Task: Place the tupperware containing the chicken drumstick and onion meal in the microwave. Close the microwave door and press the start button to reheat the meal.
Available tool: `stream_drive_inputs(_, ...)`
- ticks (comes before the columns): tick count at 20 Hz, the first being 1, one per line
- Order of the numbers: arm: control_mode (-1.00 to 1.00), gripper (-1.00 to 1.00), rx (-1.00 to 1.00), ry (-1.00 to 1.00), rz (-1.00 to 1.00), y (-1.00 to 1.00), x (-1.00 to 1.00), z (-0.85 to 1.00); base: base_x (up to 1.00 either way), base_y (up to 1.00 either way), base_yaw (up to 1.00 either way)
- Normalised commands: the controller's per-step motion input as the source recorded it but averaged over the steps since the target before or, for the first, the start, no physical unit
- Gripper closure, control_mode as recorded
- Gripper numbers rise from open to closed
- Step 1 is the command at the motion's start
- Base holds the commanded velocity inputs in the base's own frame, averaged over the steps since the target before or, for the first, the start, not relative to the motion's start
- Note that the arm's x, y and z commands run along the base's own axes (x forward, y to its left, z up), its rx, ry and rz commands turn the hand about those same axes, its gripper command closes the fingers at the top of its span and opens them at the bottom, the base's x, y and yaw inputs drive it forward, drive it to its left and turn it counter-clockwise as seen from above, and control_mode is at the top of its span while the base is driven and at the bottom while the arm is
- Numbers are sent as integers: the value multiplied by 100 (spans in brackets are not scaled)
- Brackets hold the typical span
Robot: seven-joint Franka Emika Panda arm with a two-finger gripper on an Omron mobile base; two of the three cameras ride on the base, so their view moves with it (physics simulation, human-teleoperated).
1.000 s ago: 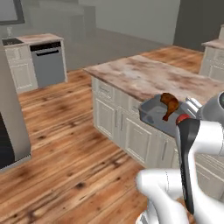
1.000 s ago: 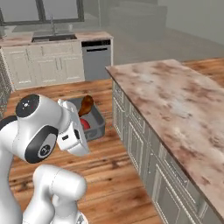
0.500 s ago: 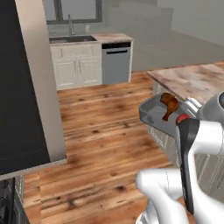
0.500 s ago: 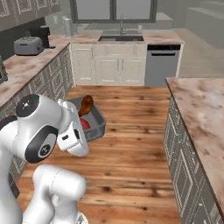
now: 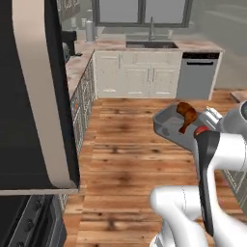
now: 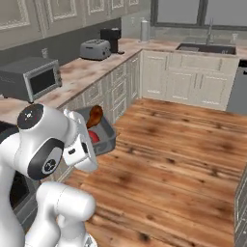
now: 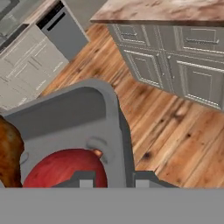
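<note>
A kitchen with a wood plank floor (image 5: 125,144) and a marble tabletop (image 6: 82,72) along the wall. The tupperware (image 5: 170,126) is held in the air above the floor, in front of the arm. The pincer (image 7: 111,180) is closed on the tupperware's wall, one fingertip inside and one outside. The chicken drumstick (image 5: 186,115) leans upright in the tupperware, its long axis steep, thick end up. The onion (image 7: 65,168) lies on the tupperware's bottom, just ahead of the pincer. The microwave (image 6: 30,77) hangs above the stove, door open.
</note>
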Motion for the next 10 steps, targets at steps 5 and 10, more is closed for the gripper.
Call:
stream_drive_inputs(5, 100, 100, 0, 0, 0, 0, 0, 0, 65, 0, 56)
stream_drive_inputs(10, 100, 100, 0, 0, 0, 0, 0, 0, 60, 0, 58)
